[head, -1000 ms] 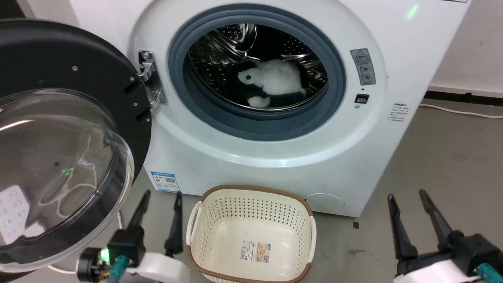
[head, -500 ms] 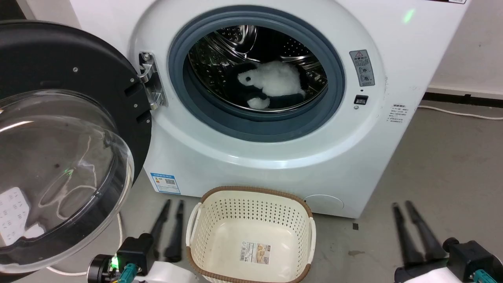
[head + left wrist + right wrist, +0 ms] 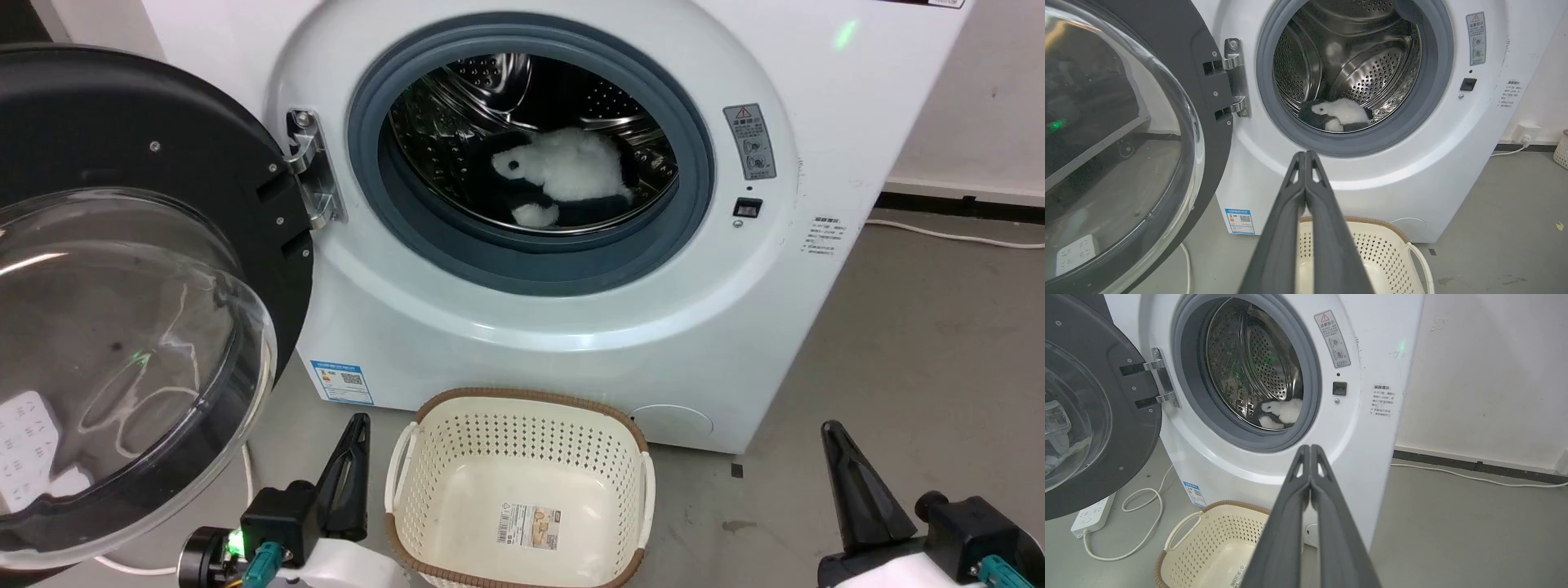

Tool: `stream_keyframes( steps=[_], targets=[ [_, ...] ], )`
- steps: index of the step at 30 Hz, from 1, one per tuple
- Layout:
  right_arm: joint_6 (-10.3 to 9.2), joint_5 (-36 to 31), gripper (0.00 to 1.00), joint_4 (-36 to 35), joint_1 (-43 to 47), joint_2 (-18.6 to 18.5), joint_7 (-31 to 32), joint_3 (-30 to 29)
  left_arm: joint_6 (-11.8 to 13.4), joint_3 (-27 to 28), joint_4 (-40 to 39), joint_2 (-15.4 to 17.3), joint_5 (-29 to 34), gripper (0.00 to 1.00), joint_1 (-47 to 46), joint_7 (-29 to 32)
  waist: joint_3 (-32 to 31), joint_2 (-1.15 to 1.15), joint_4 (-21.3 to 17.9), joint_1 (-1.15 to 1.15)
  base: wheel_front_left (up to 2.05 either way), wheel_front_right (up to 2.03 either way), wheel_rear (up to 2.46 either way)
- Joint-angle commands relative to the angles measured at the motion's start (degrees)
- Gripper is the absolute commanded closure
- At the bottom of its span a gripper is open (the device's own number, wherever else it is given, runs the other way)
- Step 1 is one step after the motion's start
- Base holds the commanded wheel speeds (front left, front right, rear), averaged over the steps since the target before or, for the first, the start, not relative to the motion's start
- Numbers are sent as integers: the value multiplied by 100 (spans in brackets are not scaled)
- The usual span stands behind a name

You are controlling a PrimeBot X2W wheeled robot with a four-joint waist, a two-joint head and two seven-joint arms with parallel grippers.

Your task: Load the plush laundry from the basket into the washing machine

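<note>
The plush laundry [image 3: 563,175], a white and black panda toy, lies inside the steel drum of the washing machine [image 3: 571,327], whose round door [image 3: 122,327] stands swung open to the left. The plush [image 3: 1339,116] rests low in the drum in the left wrist view, and it [image 3: 1282,412] shows at the drum's bottom in the right wrist view. The cream basket [image 3: 522,412] sits on the floor before the machine, holding just a label sticker. My left gripper [image 3: 357,425] is shut, just left of the basket. My right gripper [image 3: 831,431] is shut, well right of it. Both hold nothing.
A white power strip [image 3: 1092,512] and its looping cable [image 3: 1143,522] lie on the grey floor under the open door. Another cable [image 3: 955,233] runs along the wall at the right. The open door [image 3: 1126,134] takes up the room on my left.
Both grippers have shut from wide open, with nothing between their fingers. Both arms have drawn back slightly toward me. The plush and basket have stayed put.
</note>
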Motion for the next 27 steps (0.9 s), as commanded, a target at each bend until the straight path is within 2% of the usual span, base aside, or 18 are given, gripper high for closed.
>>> stream_keyframes(
  steps=[1, 27],
  targets=[
    [-1, -44, 100, -31, -41, 0, 25, 7, 8, 28, -41, -4, 58, 100, 13, 27, -1, 0, -2, 0, 0, 0, 0],
    [-2, -138, 100, -91, -115, 0, 331, 41, 23, 195, -217, -52, 249, 100, 34, 331, -17, 0, -41, 0, 0, 0, 0]
  ],
)
